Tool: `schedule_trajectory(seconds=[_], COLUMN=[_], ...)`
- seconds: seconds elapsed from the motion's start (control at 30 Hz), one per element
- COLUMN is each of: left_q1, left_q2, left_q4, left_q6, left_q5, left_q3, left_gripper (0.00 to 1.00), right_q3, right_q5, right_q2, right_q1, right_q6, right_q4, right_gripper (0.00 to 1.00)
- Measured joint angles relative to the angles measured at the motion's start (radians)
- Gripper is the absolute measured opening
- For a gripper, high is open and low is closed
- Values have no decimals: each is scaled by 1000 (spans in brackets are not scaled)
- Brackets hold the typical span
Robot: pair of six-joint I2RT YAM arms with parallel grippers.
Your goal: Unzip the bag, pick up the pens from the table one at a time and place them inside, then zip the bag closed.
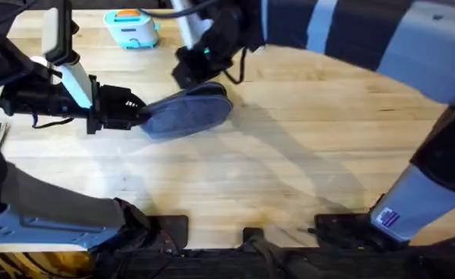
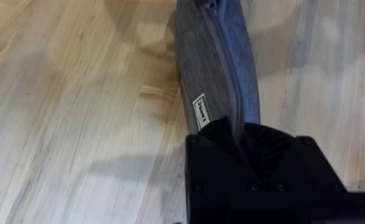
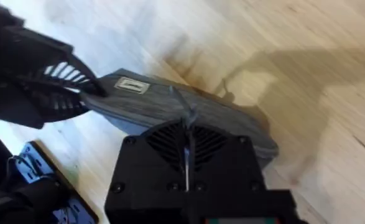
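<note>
Upper centre-left of the overhead frame: bag (image 1: pixel 188 112) held up on its edge, long axis running left-low to right-high. Held at its left end. Left gripper (image 1: pixel 138 111) clamped shut on the bag's left end, just beside a small white label (image 2: pixel 201 112); judged an anchoring grip, to keep the fabric from dragging along with the slider. Right gripper (image 1: pixel 200 66) came in from above over the middle of the bag; in the right wrist view its fingers looked pinched together on something thin at the zipper line (image 3: pixel 185 118), probably the pull tab, though too small to confirm. Zipper (image 2: pixel 226 68) looked shut along the visible length, so judged either at the start of unzipping or at the end of closing; could not tell which. Teal toy toaster (image 1: pixel 132 29) at the upper left, well apart from the bag, not in the way. Thin objects at the far left edge (image 1: pixel 1 133), too small to identify. Main hindrance judged: both arms crowded over a short pouch.
</note>
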State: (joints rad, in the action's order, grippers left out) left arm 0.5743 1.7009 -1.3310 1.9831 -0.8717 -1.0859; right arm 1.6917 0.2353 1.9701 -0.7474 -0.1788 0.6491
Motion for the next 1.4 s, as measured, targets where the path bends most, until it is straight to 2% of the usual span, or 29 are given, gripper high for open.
schedule_trajectory(seconds=[0.33, 0.47, 0.7, 0.77, 0.8, 0.97, 1.27, 1.3, 1.37, 1.4], left_q1=[-8, -21, -27, -27, -27, -27, -25, -19, -11, -6], left_q2=[0, 0, 2, 2, 2, 2, 2, 2, 2, 2], left_q4=[-2, 0, -8, -9, -12, -12, -12, -12, -13, -15], left_q6=[0, 0, 0, 0, 0, 0, 0, 0, 0, 0], left_q5=[-24, -54, -66, -60, -55, -52, -24, -8, 3, 8], left_q3=[0, 0, 0, 0, 0, 0, 0, 0, 0, 0], left_gripper=[42, 42, 42, 42, 42, 42, 42, 42, 42, 42], right_q3=[0, 0, -18, -40, -75, -97, -84, -45, -8, 53], right_q5=[46, 65, 54, 45, 46, 54, -21, -61, -80, -100], right_q2=[0, 0, 9, 30, 84, 146, 105, 62, 26, -34], right_q1=[214, 267, 301, 306, 315, 318, 342, 351, 359, 368], right_q6=[-1, -4, -4, -4, -12, -49, -57, -58, -58, -56], right_q4=[98, 138, 164, 142, 125, 110, 135, 149, 171, 225], right_gripper=[30, 31, 34, 34, 34, 34, 35, 429, 721, 988])
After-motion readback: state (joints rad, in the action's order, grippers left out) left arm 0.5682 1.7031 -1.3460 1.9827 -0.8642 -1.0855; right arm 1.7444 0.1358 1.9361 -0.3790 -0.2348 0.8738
